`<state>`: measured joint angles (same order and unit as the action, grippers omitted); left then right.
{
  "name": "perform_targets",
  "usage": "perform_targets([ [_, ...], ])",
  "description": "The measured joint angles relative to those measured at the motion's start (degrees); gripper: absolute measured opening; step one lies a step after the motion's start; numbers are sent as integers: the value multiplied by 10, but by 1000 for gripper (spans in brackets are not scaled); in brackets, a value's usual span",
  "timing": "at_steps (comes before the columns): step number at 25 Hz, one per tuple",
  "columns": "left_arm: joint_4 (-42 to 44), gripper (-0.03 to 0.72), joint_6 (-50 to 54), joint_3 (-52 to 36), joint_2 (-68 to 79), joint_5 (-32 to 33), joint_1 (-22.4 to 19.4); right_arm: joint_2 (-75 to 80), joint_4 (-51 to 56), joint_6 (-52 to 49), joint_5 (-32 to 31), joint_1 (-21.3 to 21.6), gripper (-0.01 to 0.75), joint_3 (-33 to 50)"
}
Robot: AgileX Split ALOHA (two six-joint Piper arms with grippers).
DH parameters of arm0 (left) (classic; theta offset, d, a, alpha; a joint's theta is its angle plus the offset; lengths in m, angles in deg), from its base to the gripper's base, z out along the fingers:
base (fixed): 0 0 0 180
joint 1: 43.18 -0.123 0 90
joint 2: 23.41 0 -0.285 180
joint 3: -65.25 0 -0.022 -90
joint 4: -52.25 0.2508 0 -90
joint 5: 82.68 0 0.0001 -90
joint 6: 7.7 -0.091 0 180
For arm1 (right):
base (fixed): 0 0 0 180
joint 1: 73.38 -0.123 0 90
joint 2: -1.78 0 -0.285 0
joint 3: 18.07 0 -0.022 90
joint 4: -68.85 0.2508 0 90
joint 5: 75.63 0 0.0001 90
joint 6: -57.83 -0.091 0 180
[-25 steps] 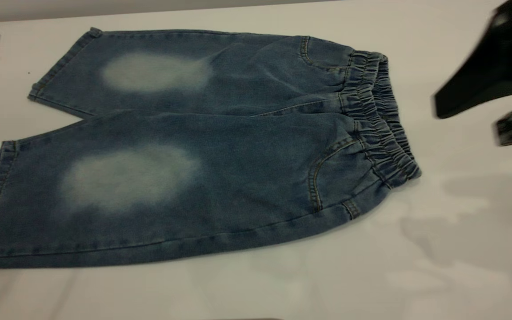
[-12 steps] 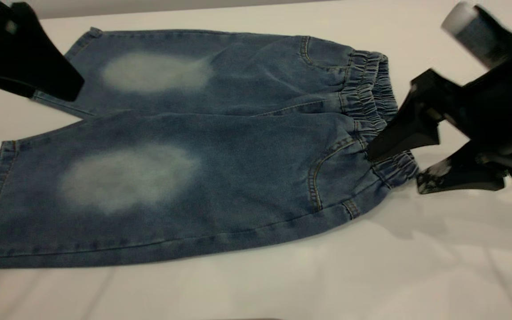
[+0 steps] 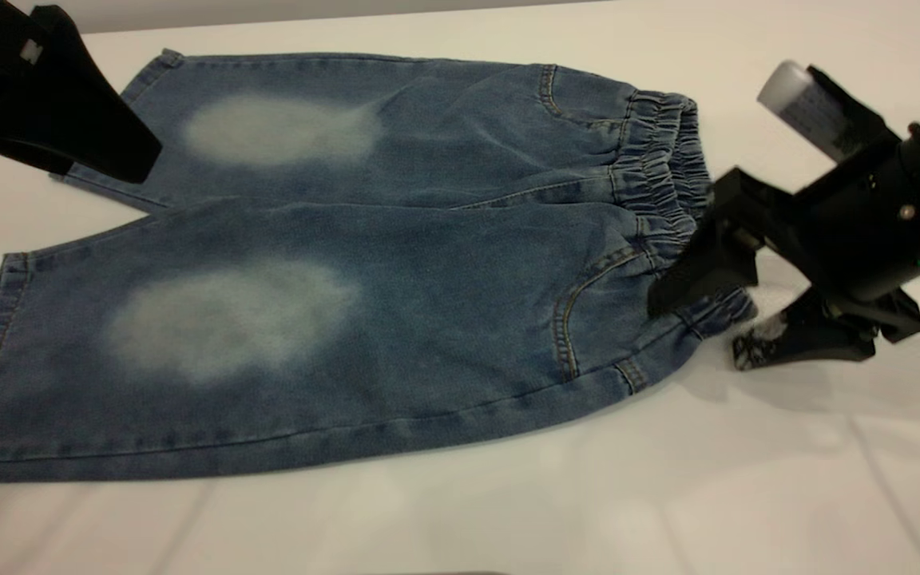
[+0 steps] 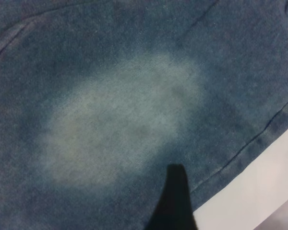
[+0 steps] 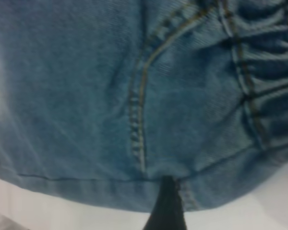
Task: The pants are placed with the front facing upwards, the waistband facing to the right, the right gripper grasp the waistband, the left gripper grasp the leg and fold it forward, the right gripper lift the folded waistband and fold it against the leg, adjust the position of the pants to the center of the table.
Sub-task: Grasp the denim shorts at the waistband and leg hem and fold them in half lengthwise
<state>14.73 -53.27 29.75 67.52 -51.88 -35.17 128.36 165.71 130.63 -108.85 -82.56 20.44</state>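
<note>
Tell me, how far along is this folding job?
Just starting. Done: the pants lie flat on the table, front up, waistband to the right. In hand: the right gripper is open around the waistband's near end, and the left gripper is high above the near leg; neither grips yet. Left: both folds and centring.

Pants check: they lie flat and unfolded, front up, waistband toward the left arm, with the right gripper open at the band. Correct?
Not quite. The exterior view shows the waistband toward the right arm, not the left; the leg hems point toward the left gripper. The rest holds: the pants lie flat and unfolded, front up, and the right gripper is open at the band.
</note>
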Motion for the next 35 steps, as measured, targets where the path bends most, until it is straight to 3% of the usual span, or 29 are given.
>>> perform_targets([
  [11, -2, 574, 0, 0, 0, 0, 0, 2, 2, 15, 45, 0, 552, -28],
  [29, -14, 574, 0, 0, 0, 0, 0, 4, 42, 95, 5, 0, 530, -31],
  [35, -14, 574, 0, 0, 0, 0, 0, 4, 55, 103, 18, 0, 492, -31],
])
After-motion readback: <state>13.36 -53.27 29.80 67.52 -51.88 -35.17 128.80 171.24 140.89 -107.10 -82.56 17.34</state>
